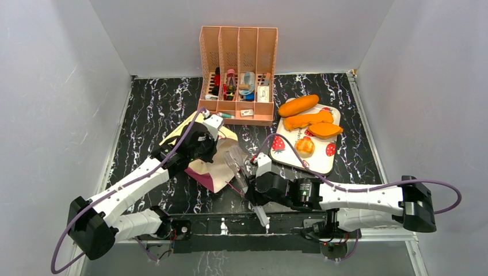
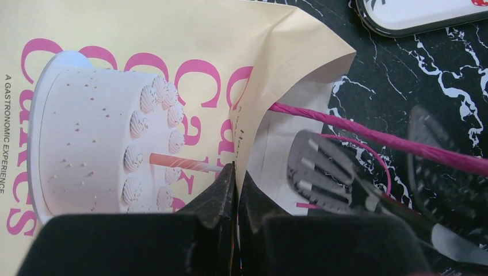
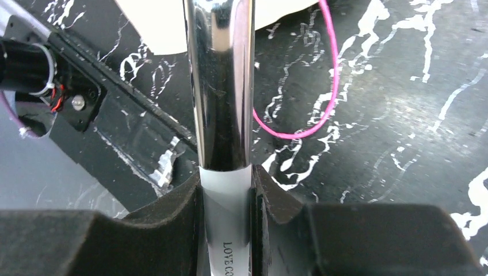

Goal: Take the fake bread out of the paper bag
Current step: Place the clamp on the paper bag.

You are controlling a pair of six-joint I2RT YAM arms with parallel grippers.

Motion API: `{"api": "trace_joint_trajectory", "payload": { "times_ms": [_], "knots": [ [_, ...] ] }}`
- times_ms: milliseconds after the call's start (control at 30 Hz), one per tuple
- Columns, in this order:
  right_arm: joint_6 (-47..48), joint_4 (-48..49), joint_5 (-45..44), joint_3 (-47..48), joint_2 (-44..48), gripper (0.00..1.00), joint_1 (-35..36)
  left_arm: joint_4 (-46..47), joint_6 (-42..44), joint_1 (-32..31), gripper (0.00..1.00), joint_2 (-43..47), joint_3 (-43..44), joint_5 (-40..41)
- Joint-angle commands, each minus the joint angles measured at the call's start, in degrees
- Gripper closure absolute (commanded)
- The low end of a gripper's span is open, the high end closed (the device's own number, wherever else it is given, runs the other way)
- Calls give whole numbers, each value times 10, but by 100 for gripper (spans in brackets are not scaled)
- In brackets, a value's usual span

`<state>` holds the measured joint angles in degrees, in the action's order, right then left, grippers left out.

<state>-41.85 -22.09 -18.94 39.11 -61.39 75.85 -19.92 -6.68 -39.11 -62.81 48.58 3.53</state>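
4 glossy orange-brown toy loaves (image 1: 308, 119): lying on white strawberry-print tray (image 1: 317, 164), right of steel slotted tongs (image 2: 319, 169). Probably light, rigid, slippery, suiting mid-length grip. Right gripper (image 3: 224, 178) clamping tongs' handle, blades spread; left gripper (image 2: 235, 187) pinching tan paper "Cakes" bag (image 2: 144, 46) rim.

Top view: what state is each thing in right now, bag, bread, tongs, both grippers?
paper bag: lying on the table, upper lip of its mouth pinched.
left gripper: shut on the paper bag's lip.
right gripper: shut on the tongs' handle.
tongs: held, heads apart by the bag's mouth.
fake bread: four pieces out on the tray.
tray: flat on the table.
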Motion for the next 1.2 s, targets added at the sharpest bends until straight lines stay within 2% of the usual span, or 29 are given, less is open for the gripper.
{"api": "trace_joint_trajectory", "payload": {
  "times_ms": [0,167,367,600,767,900,1100,1167],
  "knots": [
    [25,94,53,5,-22,85,0,48,32,1,100,-1,15,-25],
    [22,123,97,-5,-46,85,-16,74,53,1,100,-7,10,-34],
    [38,193,212,-22,-97,85,-109,110,90,1,100,13,-9,-56],
    [38,272,376,22,-209,84,-207,143,126,1,100,61,-52,-50],
    [18,302,492,79,-294,84,-251,157,150,1,100,81,-82,-36],
    [-23,334,551,121,-346,84,-270,162,172,0,100,81,-93,-27],
    [-148,487,621,152,-442,82,-276,167,186,1,100,76,-110,0],
    [-152,503,625,178,-471,75,-276,167,188,1,100,73,-111,7]
  ]
}}
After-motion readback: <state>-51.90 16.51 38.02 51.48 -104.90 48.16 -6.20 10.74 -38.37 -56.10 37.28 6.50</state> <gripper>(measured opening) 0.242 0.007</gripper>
